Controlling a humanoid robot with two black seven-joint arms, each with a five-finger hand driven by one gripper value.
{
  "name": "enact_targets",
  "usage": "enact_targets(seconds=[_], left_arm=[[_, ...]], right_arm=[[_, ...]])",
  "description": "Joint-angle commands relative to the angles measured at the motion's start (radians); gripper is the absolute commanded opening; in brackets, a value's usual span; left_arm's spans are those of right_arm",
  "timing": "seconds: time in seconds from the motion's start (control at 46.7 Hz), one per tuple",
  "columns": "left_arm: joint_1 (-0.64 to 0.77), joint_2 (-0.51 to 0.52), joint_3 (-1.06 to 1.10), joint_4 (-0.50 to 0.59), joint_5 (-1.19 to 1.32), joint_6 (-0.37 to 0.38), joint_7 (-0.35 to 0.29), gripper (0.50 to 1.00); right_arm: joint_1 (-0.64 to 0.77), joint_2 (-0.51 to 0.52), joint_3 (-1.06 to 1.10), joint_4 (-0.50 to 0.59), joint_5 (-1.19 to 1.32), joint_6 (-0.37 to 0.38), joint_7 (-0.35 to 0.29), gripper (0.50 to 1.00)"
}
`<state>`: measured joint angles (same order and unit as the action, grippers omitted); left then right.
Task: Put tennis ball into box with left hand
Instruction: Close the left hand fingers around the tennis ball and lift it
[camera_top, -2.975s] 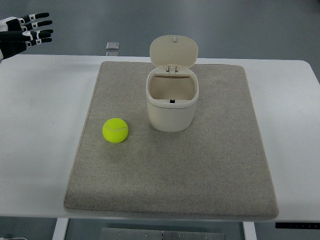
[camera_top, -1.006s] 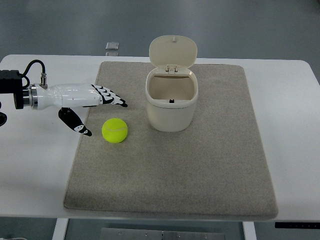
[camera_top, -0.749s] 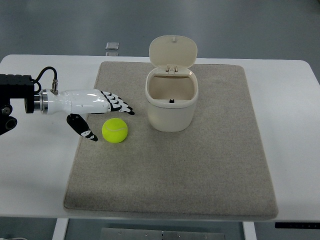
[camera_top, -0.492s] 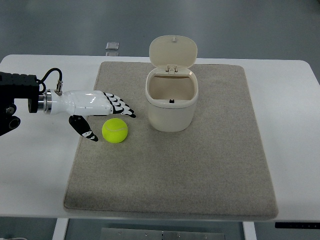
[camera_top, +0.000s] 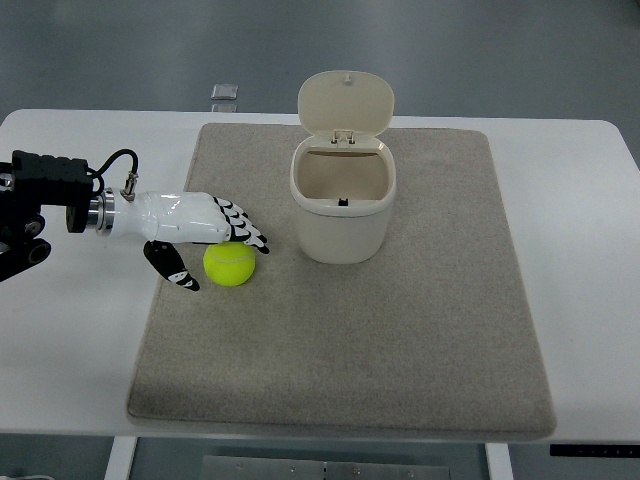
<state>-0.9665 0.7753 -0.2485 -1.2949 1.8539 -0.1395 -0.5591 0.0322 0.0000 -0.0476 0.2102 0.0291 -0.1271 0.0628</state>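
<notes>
A white table (camera_top: 60, 330) carries a grey mat (camera_top: 400, 340) that covers most of its middle. On the far half of the mat stands the cream box (camera_top: 343, 205), upright, with its hinged lid standing open at the far side, so the opening is free. The left hand (camera_top: 195, 235) comes in from the left edge and is at the left border of the mat. Its fingers (camera_top: 245, 235) are spread over the far-left side of the tennis ball (camera_top: 229, 265) and the thumb points down on the near-left side; the hand is released and grasps nothing yet. The ball lies on the mat, left of the box and a little nearer, apart from it. The right hand is not visible.

I judge that the step in hand is the reach for the ball. The next move calls for closing the fingers and thumb around the ball without pushing it away, because it can roll easily, then lifting it and carrying it right, over the open box.
</notes>
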Motion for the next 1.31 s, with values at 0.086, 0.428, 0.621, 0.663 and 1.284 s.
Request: enact_targets(seconds=[0.086,0.428,0.621,0.663,1.284], left_arm=[[0.000,-0.004,0.000,0.011,0.001,0.001,0.001,0.821],[-0.003,-0.008,-0.001,0.011,0.004,0.001,0.001,0.519],[-0.037,0.047,-0.021,-0.004,0.037,0.024,-0.001,0.500],[-0.044,0.062,-0.026,-0.017,0.037,0.057,-0.001,0.500],[-0.204,0.131,-0.008,-0.139,0.033,0.299,-0.007,0.500]], right_arm=[[0.000,0.000,0.000,0.000,0.000,0.000,0.000,0.901],[0.000,0.000,0.000,0.000,0.000,0.000,0.000,0.901],[0.000,0.000,0.000,0.000,0.000,0.001,0.000,0.901],[0.000,0.000,0.000,0.000,0.000,0.001,0.000,0.901],[0.000,0.000,0.000,0.000,0.000,0.001,0.000,0.901]])
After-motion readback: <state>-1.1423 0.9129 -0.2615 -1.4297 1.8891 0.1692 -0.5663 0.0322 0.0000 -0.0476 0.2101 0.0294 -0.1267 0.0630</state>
